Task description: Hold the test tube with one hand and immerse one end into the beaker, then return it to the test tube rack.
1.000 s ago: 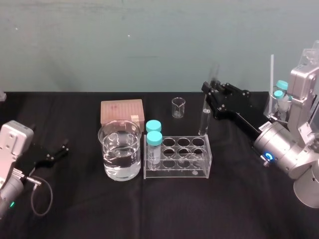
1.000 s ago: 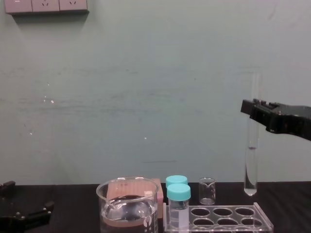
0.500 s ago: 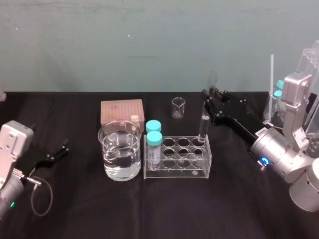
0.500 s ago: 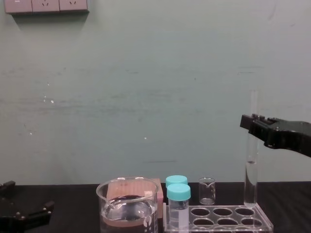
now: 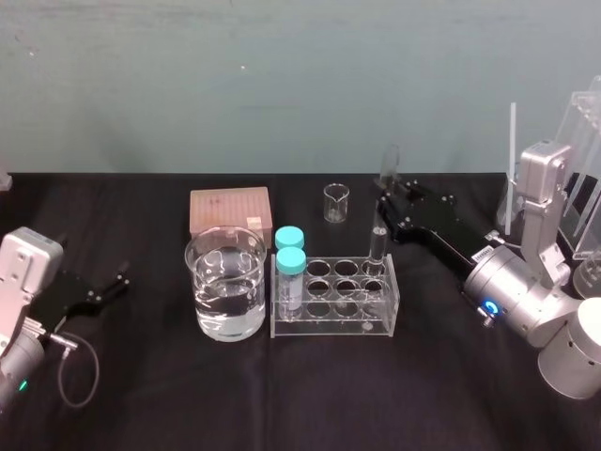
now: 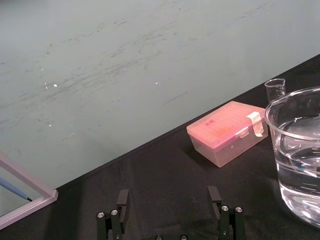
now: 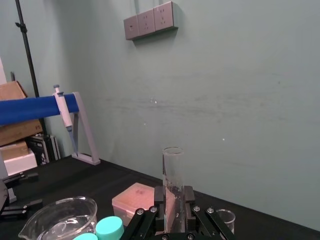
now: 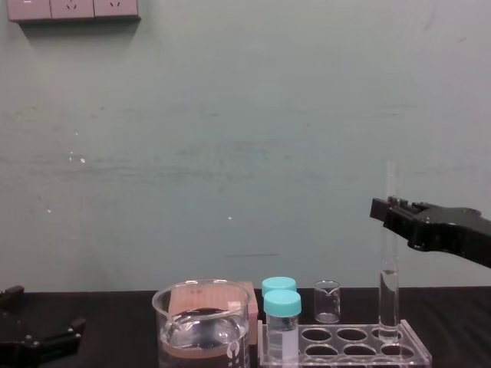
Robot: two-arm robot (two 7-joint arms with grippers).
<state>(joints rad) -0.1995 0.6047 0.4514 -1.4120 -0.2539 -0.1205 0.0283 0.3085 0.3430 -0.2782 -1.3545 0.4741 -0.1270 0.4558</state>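
The black two-fingered right gripper (image 5: pixel 385 203) is clenched on the long, thin, clear glass test tube (image 8: pixel 389 291). The tube's rounded end is in the back right hole of the low clear acrylic test tube rack (image 5: pixel 333 324), beside the wide glass beaker (image 5: pixel 225 282). The left gripper (image 6: pixel 168 195) lies spread open, parked. The tube leans slightly, so pressing down could jam glass against the hole's rim and crack it, or drag the light rack. Letting go too high would drop it.

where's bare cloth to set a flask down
Bare black cloth lies in front of the large clear glass beaker and clear acrylic rack, and between beaker and parked left gripper. Crowded: the rack's far right corner, where the right gripper holds the glass test tube.
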